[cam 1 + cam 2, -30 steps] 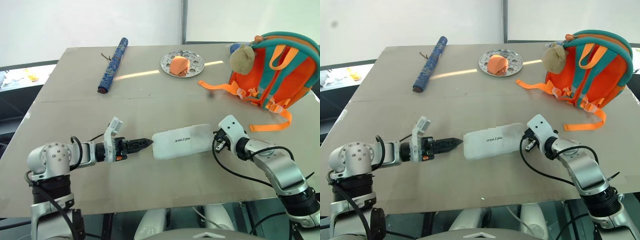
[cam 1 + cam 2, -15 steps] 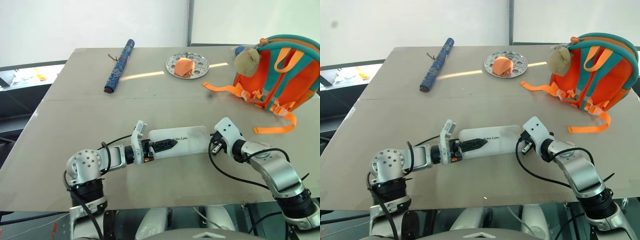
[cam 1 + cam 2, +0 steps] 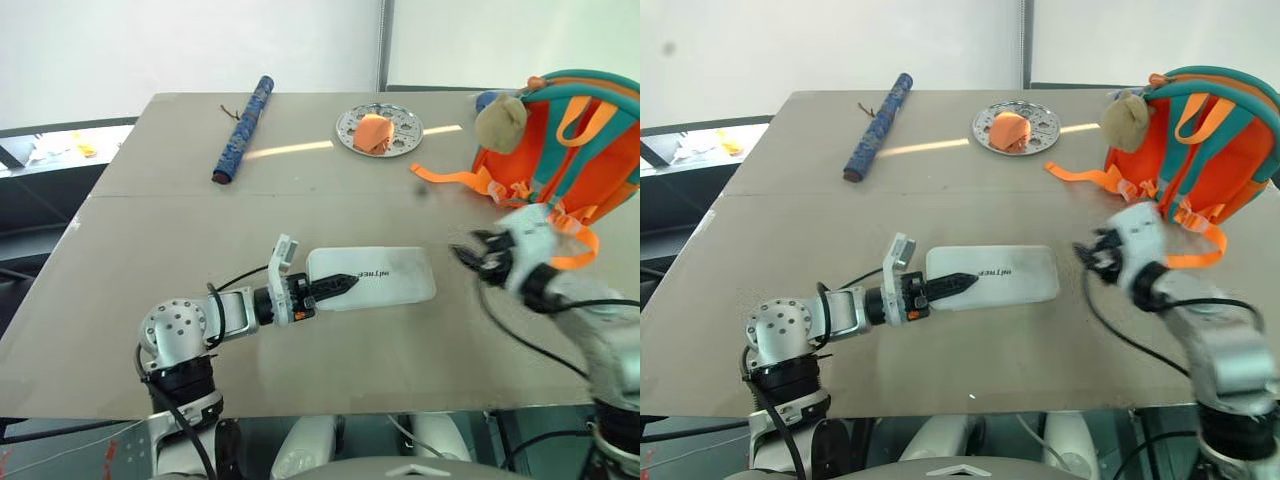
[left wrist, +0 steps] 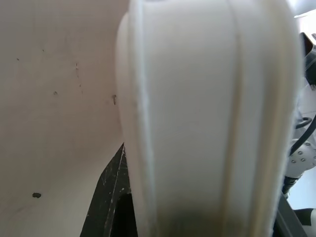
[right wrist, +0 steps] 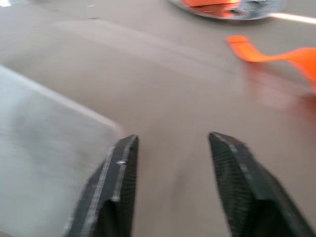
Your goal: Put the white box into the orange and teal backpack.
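The white box (image 3: 371, 277) is flat, round-cornered, with small dark lettering. The left gripper (image 3: 335, 284) pinches its end; the right gripper (image 5: 173, 182) has its fingers spread.

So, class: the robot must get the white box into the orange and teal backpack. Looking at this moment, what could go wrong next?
1. The left gripper pinches the white box at one end alone, so it may droop or slip when lifted.
2. The right gripper stands open, off the box, giving no support.
3. The orange and teal backpack shows no visible opening, so insertion may fail.

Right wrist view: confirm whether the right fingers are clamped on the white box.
No. The right fingers stand apart over bare table, with the white box off to one side.
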You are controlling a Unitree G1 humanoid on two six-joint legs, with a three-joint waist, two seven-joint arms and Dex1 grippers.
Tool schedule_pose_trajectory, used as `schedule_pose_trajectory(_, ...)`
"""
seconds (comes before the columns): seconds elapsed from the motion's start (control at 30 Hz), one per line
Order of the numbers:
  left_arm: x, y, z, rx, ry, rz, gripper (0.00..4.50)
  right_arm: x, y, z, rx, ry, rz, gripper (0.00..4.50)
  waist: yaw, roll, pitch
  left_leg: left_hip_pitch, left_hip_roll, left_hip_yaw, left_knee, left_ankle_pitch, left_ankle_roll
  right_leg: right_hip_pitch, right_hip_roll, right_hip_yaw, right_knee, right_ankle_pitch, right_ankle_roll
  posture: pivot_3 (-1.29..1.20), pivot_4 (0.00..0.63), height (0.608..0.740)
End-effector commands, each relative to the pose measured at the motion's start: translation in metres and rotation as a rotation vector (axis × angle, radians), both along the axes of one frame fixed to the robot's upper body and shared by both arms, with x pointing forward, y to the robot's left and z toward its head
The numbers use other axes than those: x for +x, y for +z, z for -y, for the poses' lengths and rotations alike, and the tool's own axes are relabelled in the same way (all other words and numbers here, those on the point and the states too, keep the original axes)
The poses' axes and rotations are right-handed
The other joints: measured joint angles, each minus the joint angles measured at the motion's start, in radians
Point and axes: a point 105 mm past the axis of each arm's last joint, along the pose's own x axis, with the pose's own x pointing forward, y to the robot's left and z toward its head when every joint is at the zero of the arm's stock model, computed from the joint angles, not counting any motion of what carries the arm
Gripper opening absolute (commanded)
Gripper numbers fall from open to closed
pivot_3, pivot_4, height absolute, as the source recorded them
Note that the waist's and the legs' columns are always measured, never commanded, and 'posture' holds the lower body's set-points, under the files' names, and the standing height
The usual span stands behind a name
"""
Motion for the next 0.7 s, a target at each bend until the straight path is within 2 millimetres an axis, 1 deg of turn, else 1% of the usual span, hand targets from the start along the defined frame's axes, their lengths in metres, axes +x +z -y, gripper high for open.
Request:
schedule_pose_trajectory(0.03, 0.006, 0.030, -0.007, -0.028, 0.042, 0.157, 1.07, -0.009, 0.041, 0.037, 0.024, -0.145, 0.063, 3.98, -0.006, 0.001, 0.001, 0.000, 0.000, 0.000, 0.000, 0.000, 0.000, 0.000, 0.000, 0.000, 0.000, 0.000, 0.000, 0.00, 0.150, 0.733)
schedule_pose_trajectory(0.07, 0.006, 0.033, -0.007, -0.030, 0.041, 0.173, 1.07, -0.007, 0.047, 0.044, 0.034, -0.177, 0.066, 4.48, -0.010, 0.001, 0.001, 0.001, 0.001, 0.002, 0.000, 0.000, 0.000, 0.000, 0.001, 0.001, 0.000, 0.000, 0.000, 0.00, 0.150, 0.733)
schedule_pose_trajectory(0.13, 0.006, 0.038, -0.006, -0.021, 0.035, 0.206, 1.07, 0.004, 0.054, 0.062, 0.041, -0.266, 0.050, 4.48, -0.015, 0.001, 0.001, 0.002, 0.001, 0.004, -0.001, 0.000, 0.000, 0.000, 0.002, 0.003, 0.001, 0.000, -0.001, 0.00, 0.150, 0.733)
schedule_pose_trajectory(0.2, 0.006, 0.043, -0.003, -0.008, 0.021, 0.241, 1.07, 0.018, 0.058, 0.072, 0.040, -0.314, 0.054, 4.48, -0.017, 0.001, 0.002, 0.002, 0.001, 0.005, 0.000, 0.000, 0.000, 0.000, 0.002, 0.003, 0.001, 0.000, -0.001, 0.00, 0.150, 0.733)
schedule_pose_trajectory(0.3, 0.009, 0.044, -0.001, -0.005, 0.031, 0.258, 1.07, 0.048, 0.067, 0.069, 0.126, -0.284, 0.103, 4.48, -0.020, 0.001, 0.002, 0.002, 0.001, 0.008, 0.000, 0.000, 0.000, 0.000, 0.001, 0.004, 0.000, 0.000, -0.001, 0.00, 0.150, 0.733)
schedule_pose_trajectory(0.37, 0.011, 0.044, 0.000, 0.000, 0.033, 0.265, 1.07, 0.073, 0.074, 0.060, 0.200, -0.242, 0.130, 4.48, -0.030, 0.001, 0.002, 0.002, 0.001, 0.009, 0.000, 0.000, 0.000, -0.001, 0.001, 0.005, -0.001, 0.000, 0.000, 0.00, 0.150, 0.733)
schedule_pose_trajectory(0.43, 0.012, 0.044, -0.001, 0.011, 0.040, 0.272, 1.07, 0.096, 0.077, 0.053, 0.207, -0.221, 0.158, 4.48, -0.032, 0.001, 0.003, 0.001, 0.001, 0.010, -0.001, 0.000, 0.000, -0.002, 0.001, 0.007, -0.001, 0.000, 0.000, 0.00, 0.150, 0.733)
schedule_pose_trajectory(0.47, 0.012, 0.044, -0.002, 0.013, 0.044, 0.274, 1.07, 0.105, 0.078, 0.049, 0.185, -0.209, 0.171, 4.24, -0.031, 0.001, 0.003, 0.001, 0.001, 0.011, -0.001, 0.000, 0.000, -0.002, 0.002, 0.006, 0.000, 0.000, 0.000, 0.00, 0.150, 0.733)
schedule_pose_trajectory(0.53, 0.013, 0.045, -0.004, 0.011, 0.055, 0.278, 1.07, 0.117, 0.081, 0.044, 0.168, -0.177, 0.192, 3.69, -0.030, 0.001, 0.003, 0.001, 0.001, 0.012, -0.002, 0.000, 0.000, -0.003, 0.001, 0.005, 0.000, 0.000, 0.000, 0.00, 0.150, 0.733)
schedule_pose_trajectory(0.6, 0.013, 0.047, -0.006, 0.008, 0.074, 0.289, 1.07, 0.126, 0.083, 0.043, 0.115, -0.168, 0.222, 2.73, -0.029, 0.001, 0.003, -0.001, 0.002, 0.011, -0.003, 0.000, 0.000, -0.004, 0.001, 0.004, 0.000, 0.000, -0.001, 0.00, 0.150, 0.733)
schedule_pose_trajectory(0.7, 0.013, 0.048, -0.009, 0.008, 0.102, 0.296, 1.07, 0.132, 0.085, 0.042, 0.045, -0.146, 0.271, 1.32, -0.030, 0.001, 0.003, -0.003, 0.001, 0.011, -0.003, 0.000, 0.000, -0.007, 0.000, 0.005, -0.001, 0.000, 0.000, 0.00, 0.150, 0.733)
